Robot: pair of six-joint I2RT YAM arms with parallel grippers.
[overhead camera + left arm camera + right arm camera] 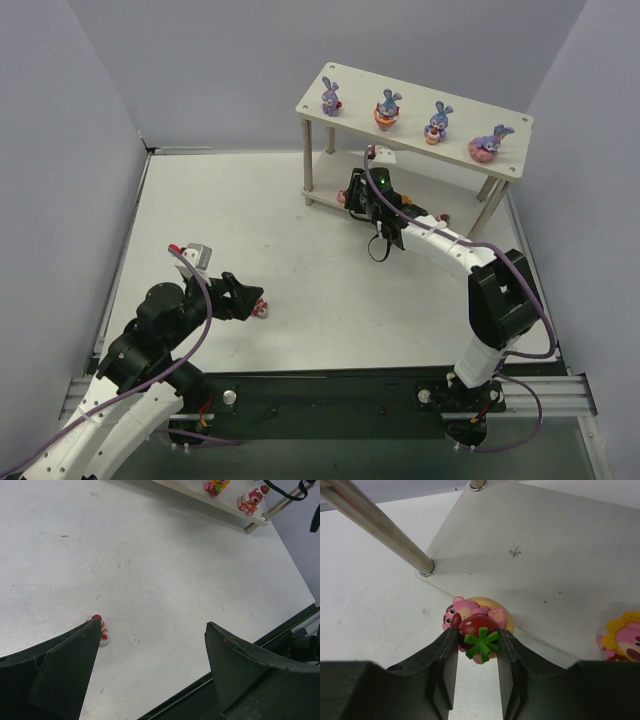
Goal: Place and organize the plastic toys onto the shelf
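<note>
The wooden shelf (355,117) stands at the back right, with several purple bunnies on its top board, such as one (331,97) at the left end and one (490,143) at the right end. My right gripper (477,635) is shut on a pink bear toy with a red strawberry (470,612), holding it at the front left edge of the lower board (545,545). My left gripper (152,625) is open and well above the table. A small red-and-pink toy (101,628) lies just inside its left finger; it also shows in the top view (260,308).
A yellow-and-pink flower toy (622,642) sits on the lower board to the right of my right gripper. The left wrist view shows two toys on that board (249,501). A shelf leg (380,530) stands left of the held toy. Grey walls enclose the table.
</note>
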